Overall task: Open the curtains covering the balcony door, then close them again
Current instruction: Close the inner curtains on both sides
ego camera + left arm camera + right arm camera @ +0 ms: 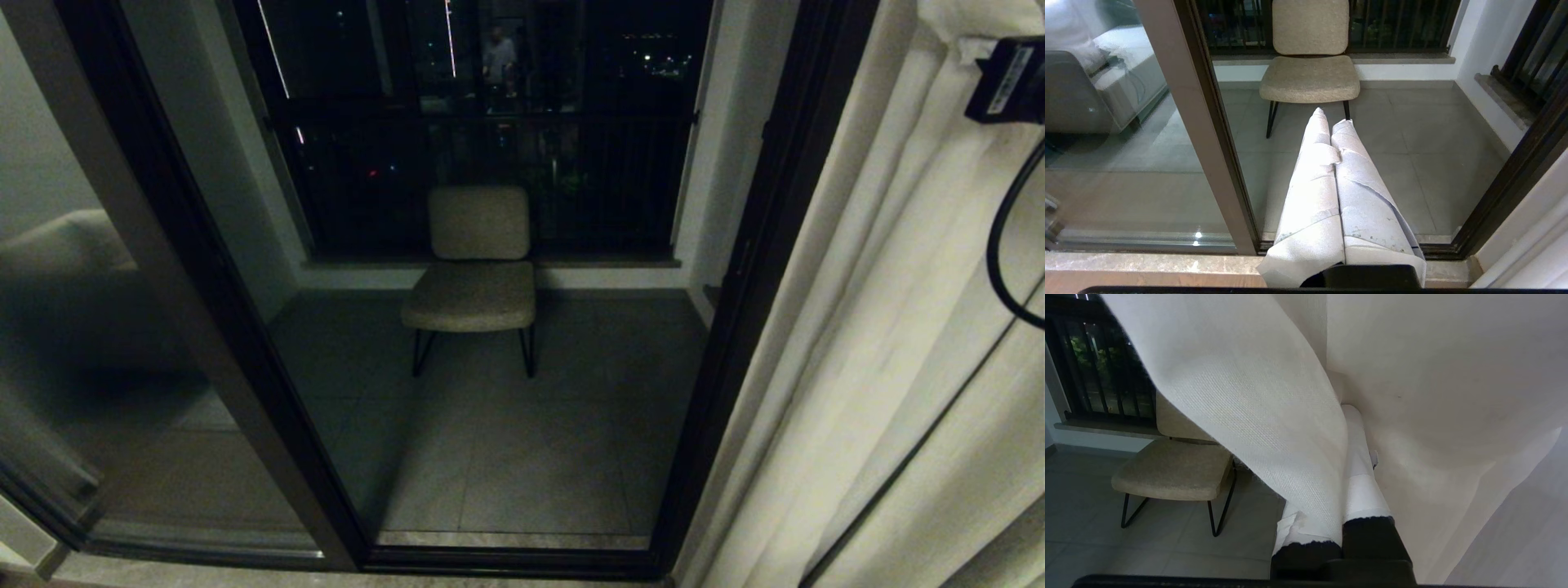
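The cream pleated curtains (898,327) hang bunched at the right of the balcony door (735,327), whose dark frame and glass stand uncovered. In the right wrist view a fold of the woven curtain fabric (1257,396) runs down between the tape-wrapped fingers (1361,477) of my right gripper (1343,428), which is shut on it. Only that arm's black wrist box (1008,77) shows in the head view, high against the curtain. My left gripper (1334,118) is shut on nothing, its white-wrapped fingers pressed together and pointing at the balcony floor.
A beige padded chair (478,269) on thin black legs stands on the balcony's grey tiles, before a dark railing (490,122). The door's middle post (1208,122) rises left of the left gripper. A black cable (998,245) loops across the curtain. A stone sill (1147,265) runs below.
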Motion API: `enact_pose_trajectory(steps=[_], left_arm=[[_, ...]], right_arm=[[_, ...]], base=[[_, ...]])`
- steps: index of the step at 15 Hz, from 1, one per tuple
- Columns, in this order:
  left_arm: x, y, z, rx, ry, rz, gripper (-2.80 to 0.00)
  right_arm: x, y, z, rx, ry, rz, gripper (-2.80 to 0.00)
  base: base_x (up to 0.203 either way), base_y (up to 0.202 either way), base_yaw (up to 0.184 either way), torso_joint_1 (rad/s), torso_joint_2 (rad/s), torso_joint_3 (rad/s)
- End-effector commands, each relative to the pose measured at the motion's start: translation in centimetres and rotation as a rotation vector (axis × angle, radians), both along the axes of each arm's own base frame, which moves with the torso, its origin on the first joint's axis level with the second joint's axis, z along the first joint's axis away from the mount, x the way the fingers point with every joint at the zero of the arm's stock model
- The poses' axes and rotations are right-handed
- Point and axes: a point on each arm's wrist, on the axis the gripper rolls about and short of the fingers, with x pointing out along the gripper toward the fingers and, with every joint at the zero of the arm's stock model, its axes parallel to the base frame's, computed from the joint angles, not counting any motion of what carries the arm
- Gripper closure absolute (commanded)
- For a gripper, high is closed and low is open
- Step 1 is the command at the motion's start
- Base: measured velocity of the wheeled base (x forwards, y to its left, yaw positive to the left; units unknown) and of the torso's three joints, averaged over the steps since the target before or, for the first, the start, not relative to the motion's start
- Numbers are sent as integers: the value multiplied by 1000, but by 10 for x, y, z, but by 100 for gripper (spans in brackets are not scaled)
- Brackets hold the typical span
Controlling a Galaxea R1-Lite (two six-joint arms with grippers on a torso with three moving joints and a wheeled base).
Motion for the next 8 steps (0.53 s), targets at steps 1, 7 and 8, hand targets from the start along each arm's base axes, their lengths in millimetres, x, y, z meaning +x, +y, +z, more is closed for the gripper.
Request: enact_pose_trajectory(steps=[1, 7, 8], left_arm=[[0, 0, 0, 0, 0, 0, 0], [0, 0, 0, 1, 0, 0, 0], [0, 0, 0, 0, 0, 0, 0]], right_arm=[[-4, 0, 0, -1, -2, 0, 0], [-4, 0, 2, 0, -3, 0, 0], [-3, 0, 2, -1, -2, 1, 0]], base=[[0, 0, 0, 0, 0, 0], [0, 0, 0, 0, 0, 0], [0, 0, 0, 0, 0, 0]])
